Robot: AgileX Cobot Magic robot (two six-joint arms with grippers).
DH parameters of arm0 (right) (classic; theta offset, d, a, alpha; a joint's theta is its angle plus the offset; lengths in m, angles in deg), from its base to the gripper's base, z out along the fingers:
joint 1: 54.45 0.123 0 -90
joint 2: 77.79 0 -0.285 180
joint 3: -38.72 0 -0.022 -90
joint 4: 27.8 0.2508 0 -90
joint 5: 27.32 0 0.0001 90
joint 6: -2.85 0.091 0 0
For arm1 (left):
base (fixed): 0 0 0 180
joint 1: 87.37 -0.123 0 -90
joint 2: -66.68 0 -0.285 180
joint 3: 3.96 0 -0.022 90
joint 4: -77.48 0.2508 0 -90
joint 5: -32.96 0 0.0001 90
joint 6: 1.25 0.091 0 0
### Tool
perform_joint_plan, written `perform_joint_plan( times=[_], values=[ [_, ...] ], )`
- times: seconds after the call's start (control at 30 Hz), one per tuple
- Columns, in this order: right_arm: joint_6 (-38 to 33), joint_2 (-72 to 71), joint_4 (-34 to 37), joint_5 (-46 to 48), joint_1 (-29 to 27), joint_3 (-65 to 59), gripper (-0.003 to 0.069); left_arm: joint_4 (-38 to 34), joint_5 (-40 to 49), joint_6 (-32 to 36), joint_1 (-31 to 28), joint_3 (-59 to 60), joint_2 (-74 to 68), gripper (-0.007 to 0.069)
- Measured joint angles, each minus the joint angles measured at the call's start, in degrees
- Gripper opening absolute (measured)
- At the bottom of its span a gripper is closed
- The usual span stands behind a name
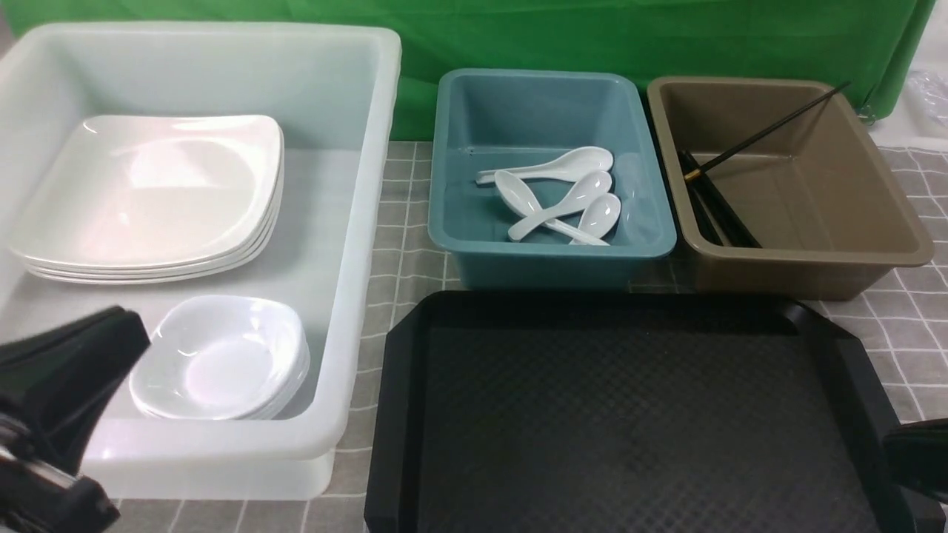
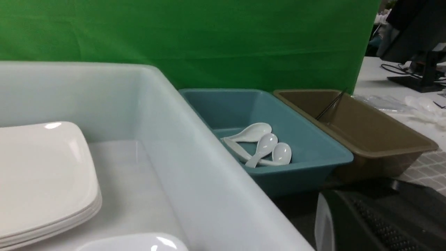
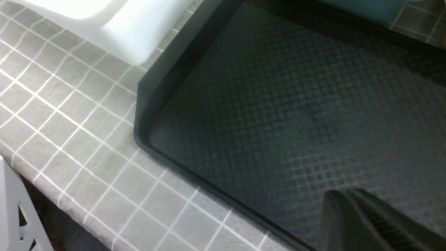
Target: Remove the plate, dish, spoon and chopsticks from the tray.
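We see the white tub (image 1: 355, 222) holding the stacked plates (image 1: 148, 200) and dishes (image 1: 222, 359); the black tray (image 1: 629, 414) lies bare on the bench. Spoons (image 1: 563, 196) fill the teal bin (image 1: 552, 255), chopsticks (image 1: 763, 133) the brown bin (image 1: 807, 252). Both end effectors, left (image 1: 67, 370) and right (image 3: 366, 216), are closed, empty.

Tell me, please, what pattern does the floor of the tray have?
The black tray has a fine diamond grid; the right wrist view shows it best.

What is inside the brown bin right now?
The brown bin holds black chopsticks along its left wall, with one stick propped up across the far corner. How many lie stacked there cannot be told.
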Motion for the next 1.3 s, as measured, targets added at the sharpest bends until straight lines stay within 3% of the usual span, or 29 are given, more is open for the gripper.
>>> perform_joint_plan(
  times=[0.37, 0.53, 0.67, 0.83, 1.03, 1.3],
  values=[
    [-2.06, -0.70, -1.00, 0.00, -2.12, 0.00, 0.0062, 3.11, 0.12, 0.21, 0.00, 6.44, 0.00, 0.0008],
    [-10.20, -5.34, 0.23, -4.95, -14.31, -3.44, 0.0021, 3.48, 0.28, 0.21, 0.00, 7.82, 0.00, 0.0008],
    [-21.81, -15.01, 4.22, -25.39, -30.27, -18.26, 0.0018, 4.07, 0.28, 0.21, 0.00, 8.25, 0.00, 0.0008],
    [-23.78, -28.49, 4.78, -36.85, -42.84, -37.24, 0.0018, 4.38, 0.35, 0.21, 0.00, 8.25, 0.00, 0.0008],
    [-24.13, -40.43, 5.09, -37.43, -44.57, -50.12, 0.0018, 4.51, 0.29, 0.21, 0.00, 8.25, 0.00, 0.0008],
    [-22.45, -40.87, 7.37, -36.17, -44.57, -50.87, 0.0018, 4.51, 0.50, 0.16, 0.00, 8.35, 0.06, 0.0008]
  ],
)
